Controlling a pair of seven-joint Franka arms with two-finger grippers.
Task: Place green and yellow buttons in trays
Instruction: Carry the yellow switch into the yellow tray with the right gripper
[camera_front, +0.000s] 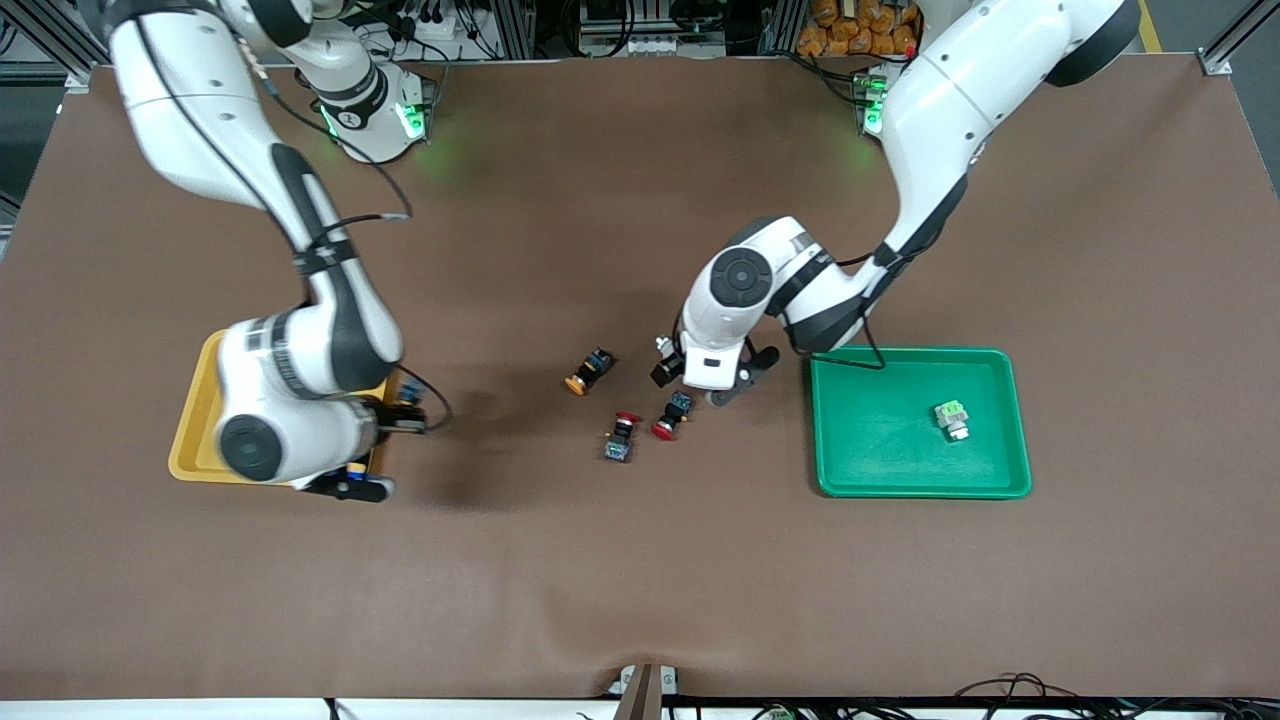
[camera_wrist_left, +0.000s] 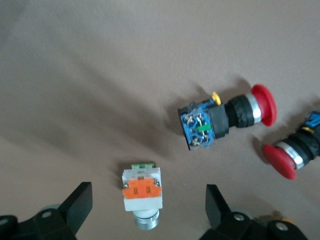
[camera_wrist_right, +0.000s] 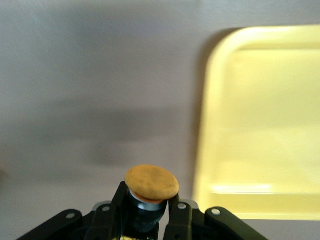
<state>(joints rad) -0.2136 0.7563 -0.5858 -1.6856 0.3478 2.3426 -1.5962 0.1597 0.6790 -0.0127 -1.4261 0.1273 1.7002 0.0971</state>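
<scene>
My right gripper (camera_front: 404, 412) is shut on a black-bodied button with an orange-yellow cap (camera_wrist_right: 151, 181), just off the edge of the yellow tray (camera_front: 195, 425); the tray's inside (camera_wrist_right: 265, 125) looks bare. My left gripper (camera_wrist_left: 147, 200) is open, its fingers on either side of a light grey orange-topped button (camera_wrist_left: 142, 192) lying on the mat (camera_front: 663, 346). A second black button with an orange-yellow cap (camera_front: 588, 370) lies on the mat beside it. A grey green-topped button (camera_front: 952, 419) lies in the green tray (camera_front: 870, 440).
Two black-bodied buttons with red caps (camera_front: 620, 437) (camera_front: 672, 415) lie on the brown mat nearer the front camera than my left gripper (camera_front: 705, 380). They also show in the left wrist view (camera_wrist_left: 235, 115) (camera_wrist_left: 290, 155).
</scene>
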